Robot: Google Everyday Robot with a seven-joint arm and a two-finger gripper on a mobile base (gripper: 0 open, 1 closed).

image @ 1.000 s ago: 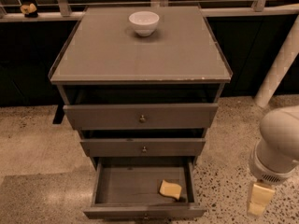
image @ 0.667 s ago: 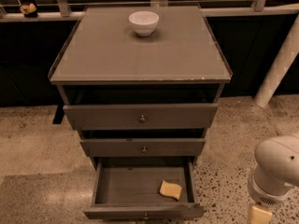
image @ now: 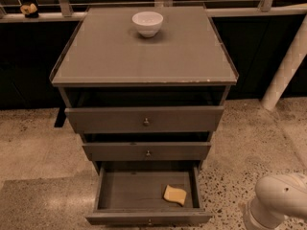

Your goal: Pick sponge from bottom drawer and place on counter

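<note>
Far left, on the dark ledge: a small tan object (image: 29, 8), too unclear to name.

Centre: the broad flat grey-brown counter (image: 144, 61) of the drawer cabinet. A small white round bowl (image: 147, 23) stood near its back edge, with bare top in front of it. The two upper grey-brown drawers (image: 144, 120) were only slightly out.

The bottom drawer (image: 148, 218), a shallow grey-brown box, was pulled well open. The small pale yellow sponge (image: 175, 195) lay flat on the drawer floor, right of middle, near the front wall and apart from the right side wall. One edge was slightly curled.

Handling, judged: light, soft and compressible, not fragile or slippery. It would likely give under a pinch. Best taken from above across its two opposite edges, near the middle, with room to clear the front wall.

Right: a white slanted post (image: 285, 68) behind the cabinet. Lower right corner: the robot's rounded white arm link (image: 280, 198), beside the drawer and well apart from the sponge. The gripper hung below the picture edge, out of sight, so its grip state could not be told.
</note>
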